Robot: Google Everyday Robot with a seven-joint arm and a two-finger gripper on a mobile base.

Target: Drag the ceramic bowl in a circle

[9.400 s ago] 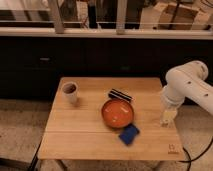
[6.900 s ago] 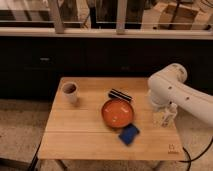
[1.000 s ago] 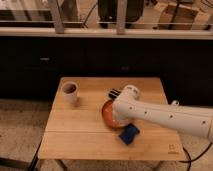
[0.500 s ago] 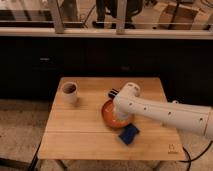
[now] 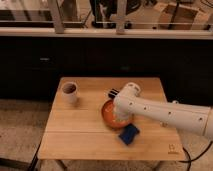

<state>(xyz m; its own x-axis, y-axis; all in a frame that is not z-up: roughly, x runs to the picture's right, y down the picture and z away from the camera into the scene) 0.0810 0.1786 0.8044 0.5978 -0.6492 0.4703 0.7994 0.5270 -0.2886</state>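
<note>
The ceramic bowl (image 5: pixel 108 115), wide, shallow and glossy orange-red, sits on the wooden table (image 5: pixel 80 135) right of centre. My white arm (image 5: pixel 165 114) reaches in from the right, and its bulky wrist covers the bowl's right half. The gripper (image 5: pixel 120 118) hangs down from that wrist into the bowl, mostly hidden by the arm. Only the bowl's left rim and part of its inside show.
A small white cup (image 5: pixel 69 92) with a dark inside stands at the table's back left. A blue object (image 5: pixel 129 135) lies just in front of the bowl. A black object (image 5: pixel 112 93) lies just behind it. A dark cabinet wall runs behind the table.
Since the earliest frames the arm has swung from the table's right edge over to the bowl. In the last second the wrist has barely shifted and the bowl stays about where it was.
</note>
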